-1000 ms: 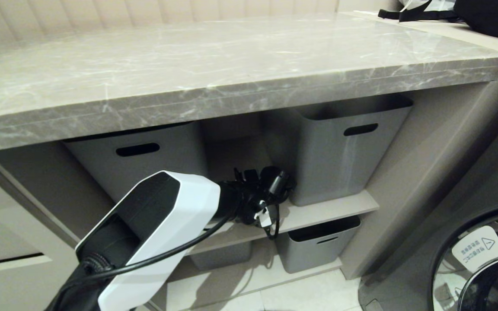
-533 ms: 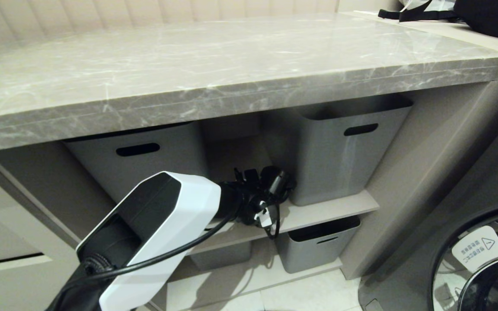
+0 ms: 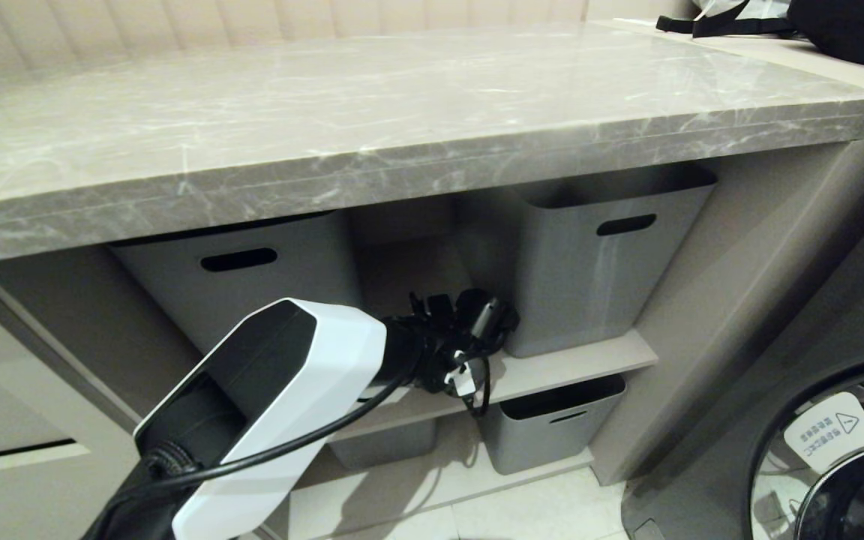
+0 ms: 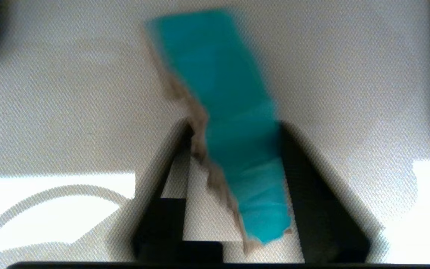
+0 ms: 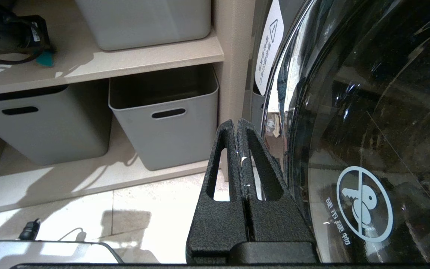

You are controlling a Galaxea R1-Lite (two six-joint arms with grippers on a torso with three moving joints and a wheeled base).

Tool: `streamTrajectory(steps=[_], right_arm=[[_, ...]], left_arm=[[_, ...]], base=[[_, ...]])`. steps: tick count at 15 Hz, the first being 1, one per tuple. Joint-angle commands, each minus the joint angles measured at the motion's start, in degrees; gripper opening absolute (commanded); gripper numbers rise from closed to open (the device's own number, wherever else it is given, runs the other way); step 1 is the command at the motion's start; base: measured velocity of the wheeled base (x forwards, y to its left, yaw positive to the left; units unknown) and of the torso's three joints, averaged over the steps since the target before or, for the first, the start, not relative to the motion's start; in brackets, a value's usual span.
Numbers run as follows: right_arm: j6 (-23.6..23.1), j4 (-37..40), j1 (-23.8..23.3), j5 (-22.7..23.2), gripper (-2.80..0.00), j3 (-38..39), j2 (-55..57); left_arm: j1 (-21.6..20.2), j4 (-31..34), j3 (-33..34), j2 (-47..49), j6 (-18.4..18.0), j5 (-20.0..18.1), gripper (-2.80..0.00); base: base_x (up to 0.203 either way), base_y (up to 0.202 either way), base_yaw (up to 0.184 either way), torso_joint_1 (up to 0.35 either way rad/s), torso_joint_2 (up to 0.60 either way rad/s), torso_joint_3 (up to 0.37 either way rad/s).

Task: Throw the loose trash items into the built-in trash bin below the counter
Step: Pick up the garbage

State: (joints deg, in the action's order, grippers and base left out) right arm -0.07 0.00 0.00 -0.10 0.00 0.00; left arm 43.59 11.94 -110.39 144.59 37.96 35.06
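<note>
Since a second ago your left gripper [image 4: 233, 127] has nudged slightly along the beige shelf [image 3: 552, 367] and its black fingers [image 4: 308, 186] have half-closed around the crumpled teal-blue wrapper [image 4: 233, 123]; lift early and that thin, off-centre pinch may slip.

The beige shelf [image 3: 552, 371] carries two grey tubs [image 3: 597, 262] and a teal wrapper [image 4: 233, 123].

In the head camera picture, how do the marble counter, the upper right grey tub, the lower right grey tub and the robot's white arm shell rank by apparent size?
1. Marble counter.
2. White arm shell, though nearness to the camera inflates it.
3. Upper right grey tub.
4. Lower right grey tub, partly hidden by the shelf.
</note>
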Motion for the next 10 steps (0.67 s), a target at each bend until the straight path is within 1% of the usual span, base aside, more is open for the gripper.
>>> streamTrajectory(steps=[1,6,8,10], right_arm=[[0.0,0.0,0.0,0.0,-2.80,0.0,0.0],[0.0,-0.1,0.0,0.0,-2.80,0.0,0.0],[0.0,0.0,0.0,0.0,-2.80,0.0,0.0],[0.0,0.0,0.0,0.0,-2.80,0.0,0.0]], left_arm=[[0.0,0.2,0.0,-0.4,0.5,0.3,-2.80],[0.8,0.2,1.0,-1.7,1.1,0.7,-2.80],[1.3,0.2,3.7,-3.7,1.3,0.7,-2.80],[2.1,0.2,9.3,-7.6,1.4,0.5,-2.80]], base=[[0.000,0.000,0.000,0.000,0.00,0.000],[0.000,0.000,0.000,0.000,0.00,0.000],[0.000,0.000,0.000,0.000,0.00,0.000],[0.000,0.000,0.000,0.000,0.00,0.000]])
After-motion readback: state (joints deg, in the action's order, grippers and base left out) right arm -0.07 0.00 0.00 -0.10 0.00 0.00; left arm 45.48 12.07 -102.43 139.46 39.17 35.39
